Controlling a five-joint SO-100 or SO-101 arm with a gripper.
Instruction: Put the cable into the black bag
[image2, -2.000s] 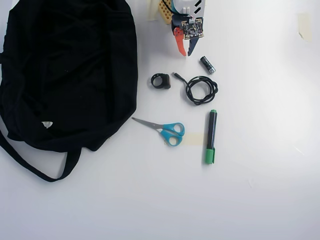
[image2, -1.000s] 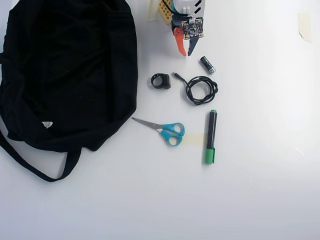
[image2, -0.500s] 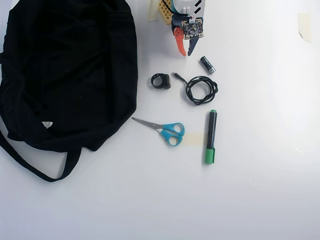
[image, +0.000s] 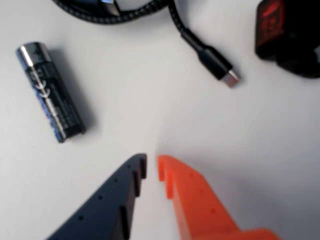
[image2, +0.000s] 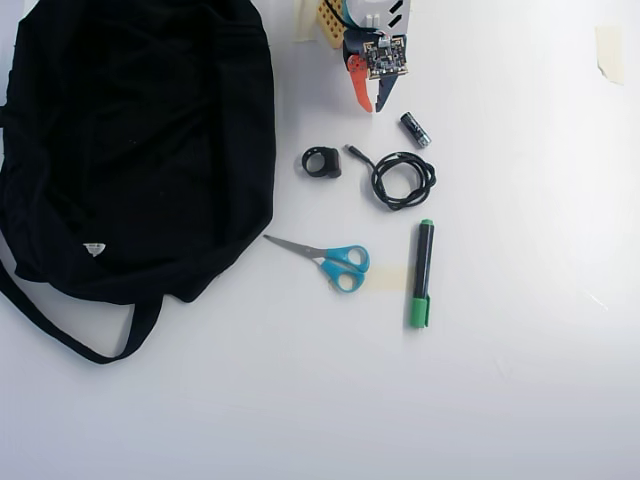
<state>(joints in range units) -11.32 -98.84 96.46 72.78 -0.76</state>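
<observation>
1. At the top of the overhead view, the end effector (image2: 369, 105) hangs over bare tabletop (image2: 520, 380) with its blue and orange fingers drawn almost together, only a thin slit between the tips in the wrist view, and nothing held.

2. Just ahead of the tips in the wrist view lies the cable's plug (image: 220, 64); the cable (image2: 402, 178) itself is a small coil on the tabletop, below and slightly right of the end effector in the overhead view. With the fingers this close, a descent would likely push the cord rather than straddle it, so the fingers probably need to spread first.

3. A battery (image2: 415, 129) lies just beside the end effector, between it and the coil's upper right. A wide opening or a slanted approach could knock it rolling or catch it along with the cord.

4. A black clip (image2: 322, 162) sits near the plug end; a grasp aimed at the plug could drag it or pick it up by mistake.

5. The cord is thin and loosely coiled, so a pinch on one strand may let the loop unwind and trail, snagging the scissors (image2: 330, 260) or marker (image2: 422, 272) below.

6. The bag (image2: 130, 150) lies flat, well apart at the left; its opening is not clearly visible, so a release could leave the cable lying on top of the fabric.
</observation>
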